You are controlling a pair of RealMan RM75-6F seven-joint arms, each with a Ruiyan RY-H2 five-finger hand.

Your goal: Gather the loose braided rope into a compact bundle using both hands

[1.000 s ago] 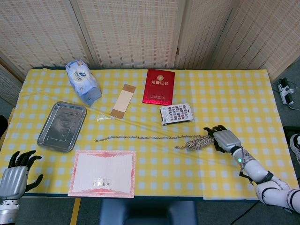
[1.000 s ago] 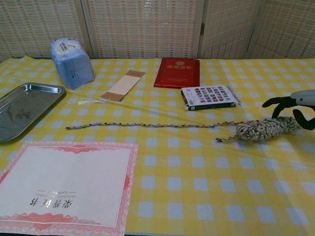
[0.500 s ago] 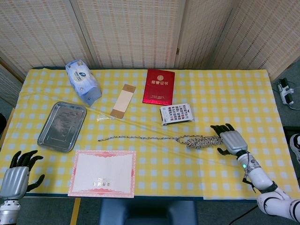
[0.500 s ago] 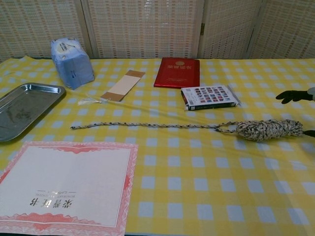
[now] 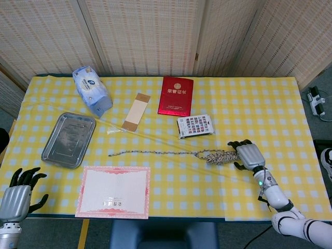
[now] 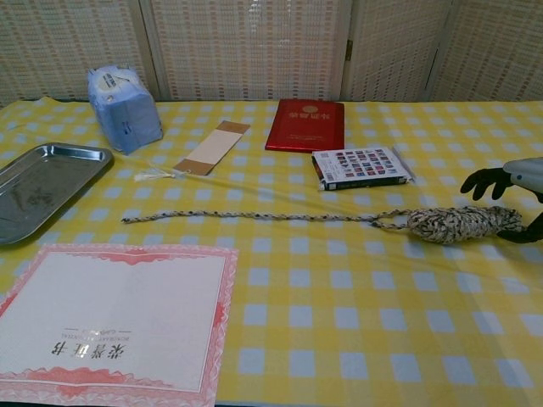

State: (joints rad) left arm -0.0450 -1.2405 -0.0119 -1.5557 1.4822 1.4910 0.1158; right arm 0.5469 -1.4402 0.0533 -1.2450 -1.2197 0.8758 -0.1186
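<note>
The braided rope lies across the middle of the table. Its right part is a loose coil (image 5: 222, 156) (image 6: 458, 223), and a straight tail (image 5: 150, 152) (image 6: 254, 215) runs left from it. My right hand (image 5: 249, 155) (image 6: 512, 193) is at the coil's right end, its fingers spread on either side of it. I cannot tell whether they touch the rope, and nothing is gripped. My left hand (image 5: 18, 194) hangs off the table's near left corner, fingers apart and empty, far from the rope. The chest view does not show it.
A certificate (image 5: 114, 191) (image 6: 110, 318) lies just in front of the rope's tail. A steel tray (image 5: 68, 139) (image 6: 42, 188) and a tissue pack (image 5: 92, 89) (image 6: 124, 108) are at the left. A paper strip (image 5: 136, 111), a red booklet (image 5: 176, 95) (image 6: 305, 125) and a card box (image 5: 195, 125) (image 6: 361, 166) sit behind the rope.
The coil slid right and the tail shifted slightly with it. The right hand pulled back to the right, then returned left to the coil's end. The left hand barely moved.
</note>
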